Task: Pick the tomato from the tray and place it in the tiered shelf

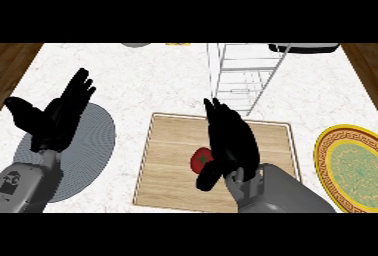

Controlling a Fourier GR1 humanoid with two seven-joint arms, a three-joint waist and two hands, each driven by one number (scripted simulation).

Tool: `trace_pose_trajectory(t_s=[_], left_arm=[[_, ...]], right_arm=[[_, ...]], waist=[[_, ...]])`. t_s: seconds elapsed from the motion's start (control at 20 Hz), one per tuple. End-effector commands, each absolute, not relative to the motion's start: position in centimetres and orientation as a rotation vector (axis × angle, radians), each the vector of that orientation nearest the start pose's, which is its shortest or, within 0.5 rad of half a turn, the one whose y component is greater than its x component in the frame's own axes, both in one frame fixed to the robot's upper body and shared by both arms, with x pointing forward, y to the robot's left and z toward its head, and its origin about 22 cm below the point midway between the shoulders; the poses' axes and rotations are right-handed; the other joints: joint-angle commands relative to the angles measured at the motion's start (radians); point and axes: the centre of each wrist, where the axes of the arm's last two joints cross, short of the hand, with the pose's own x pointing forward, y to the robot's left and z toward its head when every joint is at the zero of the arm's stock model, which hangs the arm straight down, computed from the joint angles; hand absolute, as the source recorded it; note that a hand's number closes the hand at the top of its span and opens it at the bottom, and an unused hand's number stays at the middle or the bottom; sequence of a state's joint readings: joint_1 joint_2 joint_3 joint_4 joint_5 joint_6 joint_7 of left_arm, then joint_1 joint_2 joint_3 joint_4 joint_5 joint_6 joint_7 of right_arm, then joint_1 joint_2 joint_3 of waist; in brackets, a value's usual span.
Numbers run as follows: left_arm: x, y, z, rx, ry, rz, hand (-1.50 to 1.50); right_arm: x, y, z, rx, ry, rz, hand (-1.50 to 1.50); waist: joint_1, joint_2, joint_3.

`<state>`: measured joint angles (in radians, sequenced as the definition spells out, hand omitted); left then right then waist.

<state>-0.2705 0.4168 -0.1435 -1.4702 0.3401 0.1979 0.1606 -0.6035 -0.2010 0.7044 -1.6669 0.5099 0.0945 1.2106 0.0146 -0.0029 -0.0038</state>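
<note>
The tomato (199,159), small, round and red with a dark green stalk patch on top, lies near the middle of the shallow light wooden tray (171,165) with its pale raised rim. It looks light and smooth-skinned, probably a little slippery and soft enough to bruise, so I would take it across its widest part, thumb on one side and fingers on the other, rather than from the stalk.

The right hand (232,142) hangs just to the right of the tomato and partly over it; its fingers run straight toward the far side while the thumb angles down at the tomato's near right edge. The hand is open and has hold of nothing; whether the thumb touches the skin cannot be told.

Beyond the tray's far right corner stands the white wire tiered shelf (247,75). A yellow patterned plate (328,165) lies at the right edge. At the left, the left hand (55,117) rests open, fingers up, above a grey round ribbed mat (92,150).
</note>
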Motion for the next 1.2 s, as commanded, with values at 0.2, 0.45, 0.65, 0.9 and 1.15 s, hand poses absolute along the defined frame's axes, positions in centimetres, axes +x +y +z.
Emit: trace_pose_trajectory(t_s=[0.2, 0.45, 0.65, 0.9, 1.15], left_arm=[[29.7, 27.5, 6.3, 0.085, -1.535, -0.061, 0.0], [30.4, 27.2, 6.3, 0.09, -1.523, -0.032, 0.0], [29.4, 28.0, 4.9, 0.106, -1.502, -0.03, 0.0], [30.7, 28.7, 6.2, 0.096, -1.518, -0.045, 0.0], [30.5, 28.5, 6.5, 0.094, -1.515, -0.037, 0.0]], right_arm=[[26.9, -2.7, 11.5, -0.879, -0.775, 1.041, -1.5], [26.0, -1.4, 10.5, -0.875, -0.733, 1.055, -1.5], [25.2, -1.0, 10.1, -0.877, -0.727, 1.065, -1.5], [25.9, -1.2, 9.3, -0.875, -0.709, 1.066, -1.5], [25.3, -1.7, 8.7, -0.88, -0.714, 1.043, -1.5]], waist=[[-0.007, -0.001, 0.002], [-0.022, 0.0, 0.002], [-0.023, -0.002, 0.002], [-0.023, 0.002, 0.002], [-0.02, 0.0, 0.003]])
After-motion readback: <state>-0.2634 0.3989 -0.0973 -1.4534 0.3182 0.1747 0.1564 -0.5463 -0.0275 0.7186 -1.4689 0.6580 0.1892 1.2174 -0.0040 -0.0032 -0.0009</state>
